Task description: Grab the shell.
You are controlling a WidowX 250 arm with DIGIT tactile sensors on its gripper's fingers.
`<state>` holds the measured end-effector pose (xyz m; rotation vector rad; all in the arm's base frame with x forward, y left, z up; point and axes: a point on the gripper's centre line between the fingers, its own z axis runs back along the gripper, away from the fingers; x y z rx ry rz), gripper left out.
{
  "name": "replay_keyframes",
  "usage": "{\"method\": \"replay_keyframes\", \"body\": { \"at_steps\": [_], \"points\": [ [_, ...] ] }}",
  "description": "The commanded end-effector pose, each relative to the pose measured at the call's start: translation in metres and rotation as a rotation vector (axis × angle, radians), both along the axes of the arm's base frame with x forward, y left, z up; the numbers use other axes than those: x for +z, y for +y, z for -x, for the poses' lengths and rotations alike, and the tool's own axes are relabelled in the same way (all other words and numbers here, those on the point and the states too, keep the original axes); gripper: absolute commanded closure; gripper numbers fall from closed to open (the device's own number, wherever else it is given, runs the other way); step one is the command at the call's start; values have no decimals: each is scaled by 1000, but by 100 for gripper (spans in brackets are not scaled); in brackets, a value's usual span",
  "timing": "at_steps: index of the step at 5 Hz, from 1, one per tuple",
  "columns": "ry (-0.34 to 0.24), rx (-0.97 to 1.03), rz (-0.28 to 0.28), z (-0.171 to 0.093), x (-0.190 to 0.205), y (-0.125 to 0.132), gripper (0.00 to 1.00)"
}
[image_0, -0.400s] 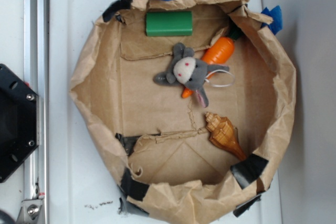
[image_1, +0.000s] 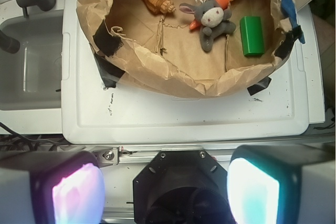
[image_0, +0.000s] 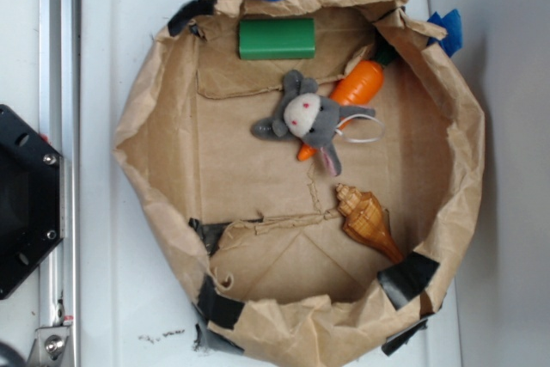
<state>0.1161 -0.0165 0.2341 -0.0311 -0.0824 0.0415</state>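
Amber-brown shell [image_0: 367,218] lying unmoved in paper-lined basket [image_0: 455,118], gripper [image_1: 165,184] spread wide, well short, so approach not yet begun.

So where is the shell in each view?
Exterior: the shell lies lower right in the paper bag, below the donkey.
Wrist: shell at upper left, left of the donkey.
Shared landmark: the donkey.
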Motion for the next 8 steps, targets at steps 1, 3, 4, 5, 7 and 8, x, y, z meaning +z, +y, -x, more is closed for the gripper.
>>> {"method": "replay_keyframes", "body": {
  "at_steps": [1, 3, 4, 5, 7, 8],
  "points": [
    [-54, -25, -28, -62, -4, -1, 0],
    [-89, -323, -2, -81, -29, -1, 0],
    [-111, -326, 25, -103, -31, 8, 0],
    [-121, -341, 8, -120, -39, 11, 0],
    [-106, -340, -53, -143, -78, 10, 0],
    [-99, -356, -67, -152, -97, 19, 0]
  ]
}}
